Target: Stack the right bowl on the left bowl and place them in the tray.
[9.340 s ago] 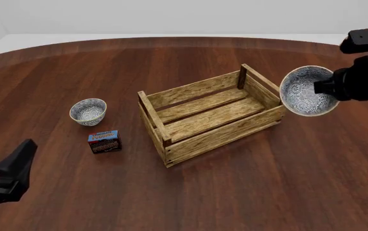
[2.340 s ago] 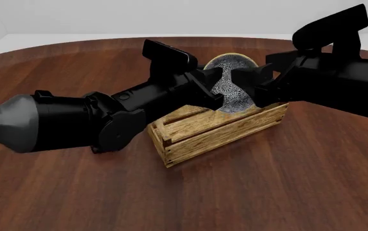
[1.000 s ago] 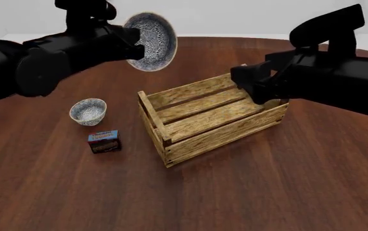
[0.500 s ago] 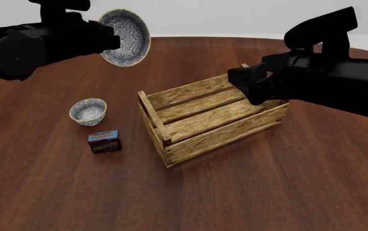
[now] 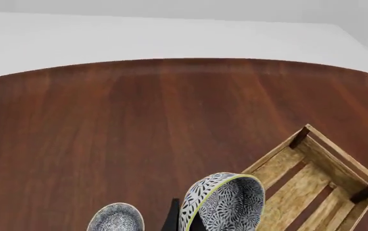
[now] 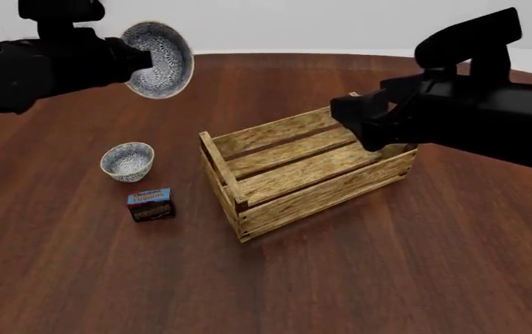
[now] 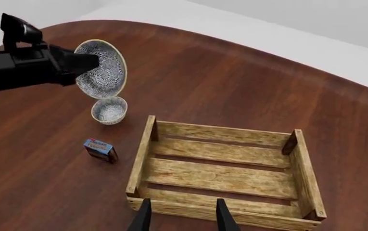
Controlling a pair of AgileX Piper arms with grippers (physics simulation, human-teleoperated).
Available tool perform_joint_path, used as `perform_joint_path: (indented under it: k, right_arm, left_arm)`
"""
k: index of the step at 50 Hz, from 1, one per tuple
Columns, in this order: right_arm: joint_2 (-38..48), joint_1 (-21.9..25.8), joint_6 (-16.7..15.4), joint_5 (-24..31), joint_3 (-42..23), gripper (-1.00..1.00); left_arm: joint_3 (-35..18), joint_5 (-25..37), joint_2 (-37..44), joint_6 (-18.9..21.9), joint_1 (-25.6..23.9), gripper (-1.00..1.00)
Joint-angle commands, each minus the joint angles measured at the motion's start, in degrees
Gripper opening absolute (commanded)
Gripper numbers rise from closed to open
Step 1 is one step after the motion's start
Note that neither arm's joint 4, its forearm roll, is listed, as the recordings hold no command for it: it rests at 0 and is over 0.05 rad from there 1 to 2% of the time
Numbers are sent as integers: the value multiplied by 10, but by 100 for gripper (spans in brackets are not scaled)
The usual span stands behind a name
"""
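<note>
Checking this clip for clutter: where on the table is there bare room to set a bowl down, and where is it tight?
Bare wood lies near of the tray and on the table near of the pudding box. The tray's slatted floor is empty. Tightest: the left bowl beside the pudding box, under the right bowl in the left gripper.

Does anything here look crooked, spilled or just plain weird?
Nothing is spilled or broken. The odd bit: the left gripper holds one speckled bowl in the air tipped on its side, mouth facing sideways, while its twin sits upright on the table.
</note>
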Motion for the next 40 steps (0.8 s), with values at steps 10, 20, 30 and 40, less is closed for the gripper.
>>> perform_joint_path:
  k: [10, 20, 30, 40]
  right_arm:
    - [-16, -15, -9, 36, -10, 100]
    - [-11, -12, -9, 34, -9, 100]
    - [-7, -12, -8, 32, -9, 100]
    - [-4, -10, -7, 32, -10, 100]
  left_arm:
    - [26, 2, -29, -47, 63, -100]
    - [59, -31, -26, -78, 79, -100]
    - [83, -58, -10, -102, 87, -100]
    - [119, -96, -10, -133, 122, -100]
